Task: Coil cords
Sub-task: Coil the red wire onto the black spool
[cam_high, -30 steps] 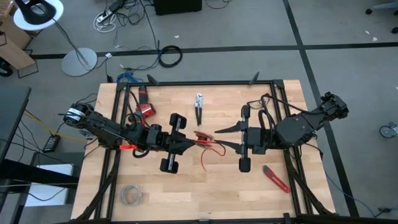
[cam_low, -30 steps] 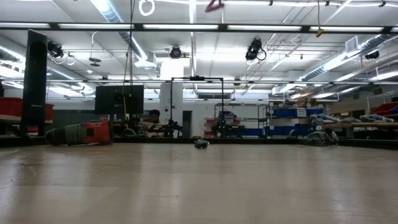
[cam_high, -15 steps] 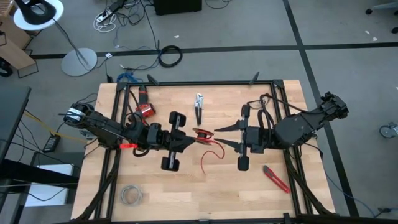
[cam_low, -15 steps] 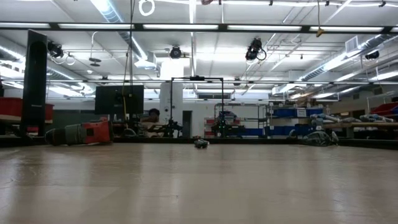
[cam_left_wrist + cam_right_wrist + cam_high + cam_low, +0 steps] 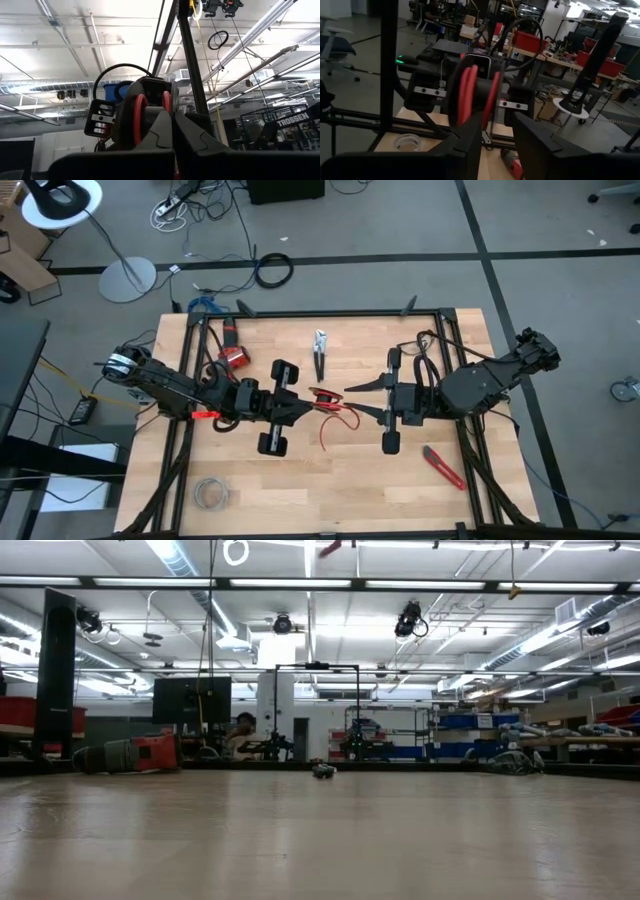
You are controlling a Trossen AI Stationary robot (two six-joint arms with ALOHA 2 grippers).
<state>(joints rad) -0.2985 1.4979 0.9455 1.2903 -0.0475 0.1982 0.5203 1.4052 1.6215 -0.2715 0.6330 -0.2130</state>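
both arms reach in high over the middle of the wooden table [image 5: 300, 490], tips facing each other. the left gripper [image 5: 312, 406] comes in from the left with its fingers pressed together, clamped on the red cord [image 5: 330, 420] at its looped end. the right gripper [image 5: 352, 401] faces it from the right, its fingers apart with one to either side of the red loops [image 5: 470, 92], not closed on them. the loose tail of the cord hangs from the loops down toward the table's near edge. compared with a second ago, the coiled part sits slightly nearer the right gripper and the tail has swung closer under it; both arms are otherwise in nearly the same pose.
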